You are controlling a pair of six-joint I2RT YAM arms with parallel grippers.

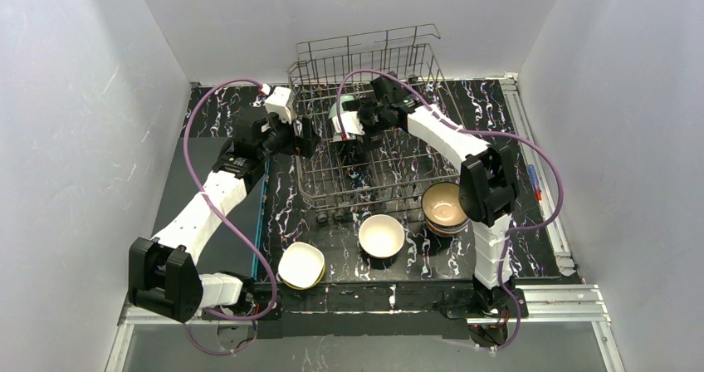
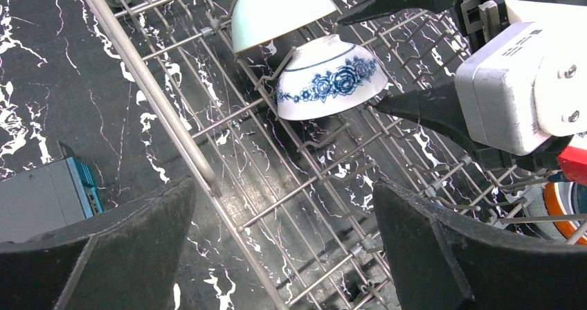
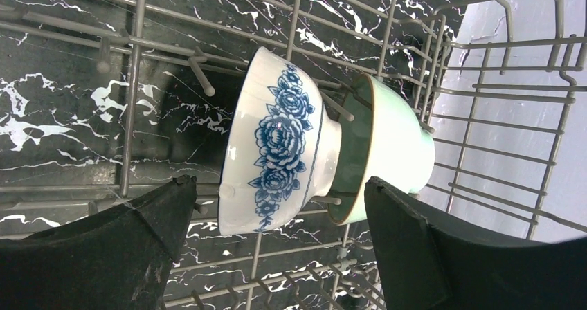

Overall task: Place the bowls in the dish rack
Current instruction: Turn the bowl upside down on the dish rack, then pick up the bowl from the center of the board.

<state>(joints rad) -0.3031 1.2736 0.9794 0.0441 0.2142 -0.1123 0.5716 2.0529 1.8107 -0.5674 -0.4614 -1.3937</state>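
The grey wire dish rack [image 1: 365, 181] stands at the back centre of the table. Two bowls sit on edge among its tines: a blue-patterned white bowl [image 3: 277, 140] and, nested behind it, a mint bowl [image 3: 391, 151]. My right gripper [image 3: 278, 189] is open, a finger on either side of the patterned bowl [image 2: 332, 78] and clear of it. My left gripper [image 2: 284, 234] is open and empty over the rack's left rim [image 2: 152, 95]. In front of the rack, on the table, are a yellow-rimmed white bowl [image 1: 300, 264], a cream bowl [image 1: 382, 236] and a stack of bowls [image 1: 444, 206].
A dark grey slab with a blue edge [image 1: 224, 222] lies left of the rack, under my left arm. The orange rim of a bowl [image 2: 564, 203] shows at the right edge of the left wrist view. White walls close in on three sides.
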